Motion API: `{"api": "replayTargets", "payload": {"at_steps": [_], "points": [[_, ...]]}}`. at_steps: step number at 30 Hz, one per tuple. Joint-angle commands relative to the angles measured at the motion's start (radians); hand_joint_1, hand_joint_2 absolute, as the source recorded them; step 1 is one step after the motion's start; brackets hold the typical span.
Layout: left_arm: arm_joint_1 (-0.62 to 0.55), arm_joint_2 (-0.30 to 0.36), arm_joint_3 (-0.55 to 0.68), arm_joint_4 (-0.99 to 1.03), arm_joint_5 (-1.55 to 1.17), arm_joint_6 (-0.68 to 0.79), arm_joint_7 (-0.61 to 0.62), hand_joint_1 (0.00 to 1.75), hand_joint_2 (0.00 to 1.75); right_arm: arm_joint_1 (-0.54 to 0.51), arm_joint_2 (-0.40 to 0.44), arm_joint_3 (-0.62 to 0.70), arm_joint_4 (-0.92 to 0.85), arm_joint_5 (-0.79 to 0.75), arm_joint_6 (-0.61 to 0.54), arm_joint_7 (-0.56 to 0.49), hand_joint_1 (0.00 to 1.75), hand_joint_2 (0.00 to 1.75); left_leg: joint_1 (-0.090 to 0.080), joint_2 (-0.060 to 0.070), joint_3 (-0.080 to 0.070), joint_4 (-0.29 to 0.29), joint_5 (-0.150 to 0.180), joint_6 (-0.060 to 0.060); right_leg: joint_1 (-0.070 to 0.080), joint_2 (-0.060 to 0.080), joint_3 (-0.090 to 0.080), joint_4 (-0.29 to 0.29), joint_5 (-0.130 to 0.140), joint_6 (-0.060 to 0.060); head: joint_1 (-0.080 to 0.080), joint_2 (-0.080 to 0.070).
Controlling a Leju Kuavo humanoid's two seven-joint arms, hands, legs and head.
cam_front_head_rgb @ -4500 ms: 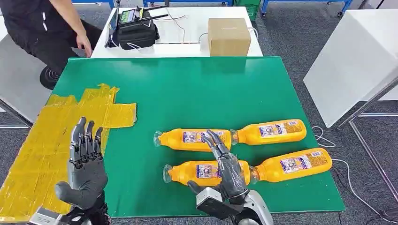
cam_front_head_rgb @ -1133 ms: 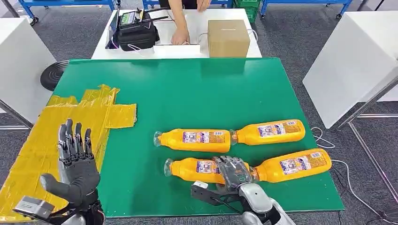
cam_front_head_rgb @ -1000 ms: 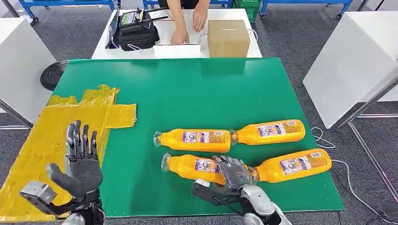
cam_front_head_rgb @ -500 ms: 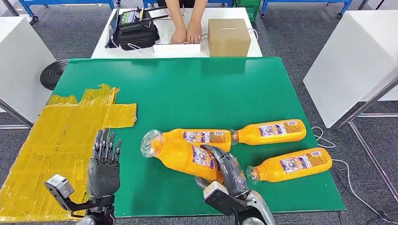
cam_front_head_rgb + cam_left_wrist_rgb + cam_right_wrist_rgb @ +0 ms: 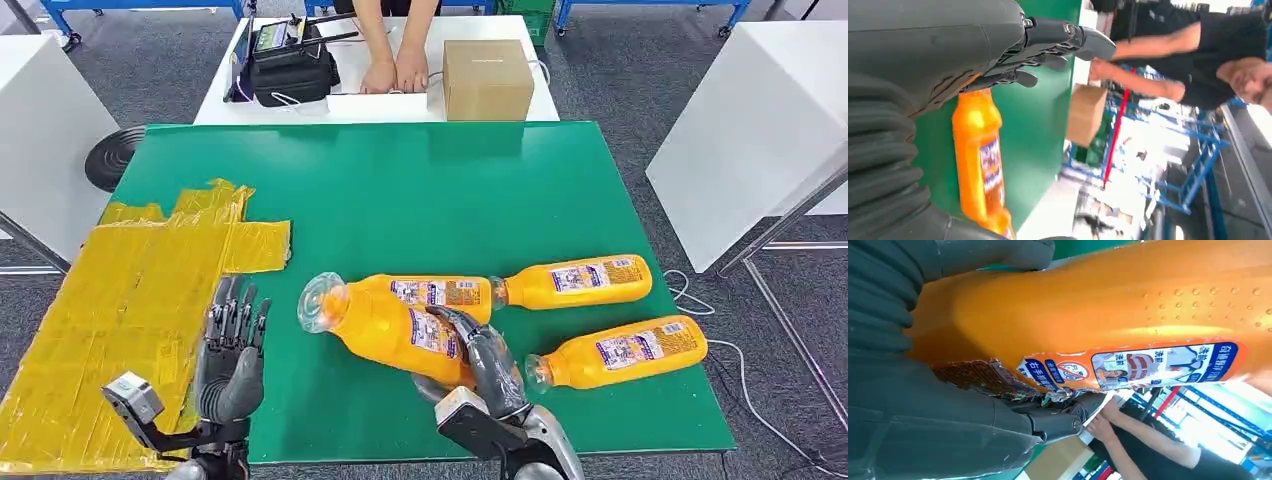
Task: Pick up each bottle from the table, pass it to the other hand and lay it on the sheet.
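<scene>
The far half of the green counter lies bare, giving broad passage between its left and right edges. Toward the near right corner, three lying bottles block the surface. A lifted bottle in the right hand juts toward the open left hand. The yellow sheet covers the near left corner, flat and unobstructed.

Held bottle: orange, labelled, raised and tilted in the right hand, cap end toward the left hand. Three like bottles lie flat, one just beyond it, two to its right. Yellow sheet beside the left hand.
</scene>
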Motion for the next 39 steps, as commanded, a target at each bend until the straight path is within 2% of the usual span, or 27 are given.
{"api": "replayTargets", "payload": {"at_steps": [1,4,5,10,17,18,26,30,31,39], "points": [[-0.027,0.056,-0.095,0.068,0.008,-0.06,0.002,0.0,1.75,-0.08,0.024,-0.006,0.081,-0.046,0.022,-0.017,1.75,1.75,0.0,0.002,0.004,-0.002,0.0,-0.001,0.0,0.001,0.004,-0.002,0.0,-0.001,0.0,0.0],[-0.034,0.071,-0.122,0.069,-0.015,-0.079,-0.003,0.0,1.75,-0.111,0.033,0.007,0.109,-0.066,0.046,-0.017,1.75,1.75,0.0,0.001,0.003,-0.002,0.0,-0.001,0.0,0.0,0.003,-0.002,0.0,-0.001,0.0,0.0],[-0.045,0.086,-0.142,0.078,-0.031,-0.104,-0.011,0.0,1.75,-0.156,0.043,0.026,0.14,-0.092,0.089,-0.012,1.75,1.75,0.0,0.001,0.003,-0.002,0.0,-0.001,0.0,0.0,0.003,-0.002,0.0,-0.001,0.0,0.0],[-0.057,0.087,-0.142,0.091,-0.032,-0.131,-0.024,0.0,1.75,-0.249,0.084,0.062,0.231,-0.108,0.12,0.02,1.75,1.75,0.0,0.003,0.004,-0.002,0.0,-0.001,0.0,0.002,0.002,-0.001,0.001,-0.001,0.0,0.0],[-0.044,0.081,-0.112,0.063,0.013,-0.167,-0.037,0.0,1.75,-0.288,0.099,0.097,0.291,-0.127,0.136,0.035,1.75,1.75,0.0,0.002,0.003,-0.002,0.0,-0.001,0.001,0.001,0.002,-0.001,0.0,0.0,0.0,0.0],[-0.043,0.079,-0.108,0.061,0.018,-0.168,-0.037,0.0,1.75,-0.293,0.102,0.1,0.304,-0.127,0.138,0.039,1.75,1.75,0.001,0.003,0.007,-0.003,-0.001,-0.001,0.001,0.002,0.006,-0.003,0.0,-0.001,0.0,0.0],[-0.048,0.076,-0.057,0.061,0.057,-0.179,-0.037,0.0,1.75,-0.357,0.093,0.191,0.387,-0.132,0.252,0.061,1.75,1.75,0.001,0.002,0.002,-0.001,0.0,-0.001,0.001,0.002,0.002,-0.001,0.001,-0.001,0.0,0.0],[-0.049,0.079,-0.054,0.061,0.057,-0.179,-0.037,0.0,1.75,-0.355,0.094,0.192,0.387,-0.132,0.251,0.061,1.75,1.75,0.001,0.002,0.005,-0.003,0.0,-0.001,0.001,0.001,0.004,-0.002,0.0,-0.001,0.0,0.0],[-0.049,0.079,-0.054,0.061,0.057,-0.179,-0.037,0.0,1.75,-0.355,0.094,0.192,0.387,-0.132,0.251,0.061,1.75,1.75,0.0,0.001,0.001,-0.001,0.0,-0.001,0.0,0.0,0.001,-0.001,0.0,0.0,0.0,0.0],[-0.064,0.077,-0.008,0.089,0.069,-0.185,-0.041,0.0,1.75,-0.429,0.073,0.355,0.369,-0.13,0.388,0.04,1.75,1.75,0.0,0.002,0.002,-0.001,0.0,-0.001,0.0,0.001,0.001,0.0,0.0,-0.001,0.0,0.0]]}}
